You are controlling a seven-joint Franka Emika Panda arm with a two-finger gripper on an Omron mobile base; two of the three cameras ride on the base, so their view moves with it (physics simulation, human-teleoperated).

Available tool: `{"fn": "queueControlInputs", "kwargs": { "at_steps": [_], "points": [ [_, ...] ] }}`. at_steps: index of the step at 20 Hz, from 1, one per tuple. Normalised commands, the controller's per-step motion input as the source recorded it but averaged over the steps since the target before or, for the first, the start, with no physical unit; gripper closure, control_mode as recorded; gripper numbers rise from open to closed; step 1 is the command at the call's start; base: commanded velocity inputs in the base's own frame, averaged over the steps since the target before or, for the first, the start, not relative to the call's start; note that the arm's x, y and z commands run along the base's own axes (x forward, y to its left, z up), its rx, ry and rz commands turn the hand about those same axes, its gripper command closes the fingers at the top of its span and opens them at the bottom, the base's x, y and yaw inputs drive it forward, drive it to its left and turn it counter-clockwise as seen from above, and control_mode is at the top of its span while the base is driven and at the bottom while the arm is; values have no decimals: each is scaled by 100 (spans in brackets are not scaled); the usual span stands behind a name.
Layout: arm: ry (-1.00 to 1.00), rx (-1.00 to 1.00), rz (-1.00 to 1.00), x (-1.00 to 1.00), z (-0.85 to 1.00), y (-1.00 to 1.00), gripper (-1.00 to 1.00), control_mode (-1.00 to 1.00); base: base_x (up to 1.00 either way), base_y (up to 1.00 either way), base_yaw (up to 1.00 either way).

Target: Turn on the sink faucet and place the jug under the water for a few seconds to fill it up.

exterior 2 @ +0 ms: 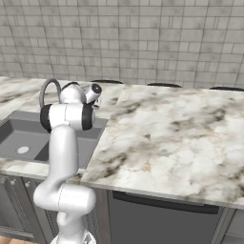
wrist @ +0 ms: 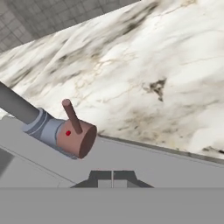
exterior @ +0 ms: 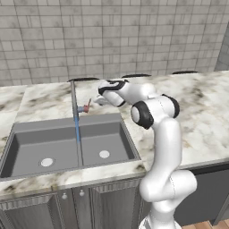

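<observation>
I see the end effector [wrist: 112,175] with its two dark tips pressed together, nothing between them. In the hand view they sit just below and right of the faucet's lever [wrist: 71,116], near it but apart. The lever is a thin brown rod standing out of a reddish-brown cap bearing one small red dot; I can read no brand or writing anywhere. Behind the cap is a grey collar, then a dark pipe cut off at the left edge.

In the left base view the end effector [exterior: 99,101] hovers just right of the lever [exterior: 86,106], over the table behind the sink. Its tips are too small there to judge.

The faucet [exterior: 73,100] rises as a thin grey pipe at the sink's back rim. Water [exterior: 77,129] falls from it as a pale blue stream, down onto the divider between the basins.

The sink [exterior: 27,134] is dark grey with two basins, each with a round pale drain; I see nothing else in either. In the right base view the arm covers much of the sink [exterior 2: 19,131], and the faucet [exterior 2: 47,88] shows as a grey arch behind it.

The marble table [exterior 2: 167,133] runs right beneath a tiled wall [exterior 2: 143,43]. Dark curved shapes at the wall's foot are too cut off to identify.
</observation>
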Motion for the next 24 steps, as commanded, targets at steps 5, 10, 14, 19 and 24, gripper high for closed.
{"fn": "queueControlInputs", "kwargs": {
  "at_steps": [5, 10, 14, 19, 24],
  "points": [
    [0, 0, -7, -37, 0, -28, 100, -100, 0, 0, 0],
    [0, 0, -9, -38, 4, -24, 100, -100, 0, 0, 0],
    [-7, 0, -13, -48, 45, -10, -100, -100, 0, 0, 0],
    [-11, 0, -14, -72, 87, -5, -100, -100, 0, 0, 0],
    [-3, 0, -15, -91, 100, -7, -100, -100, 0, 0, 0]
  ]
}}
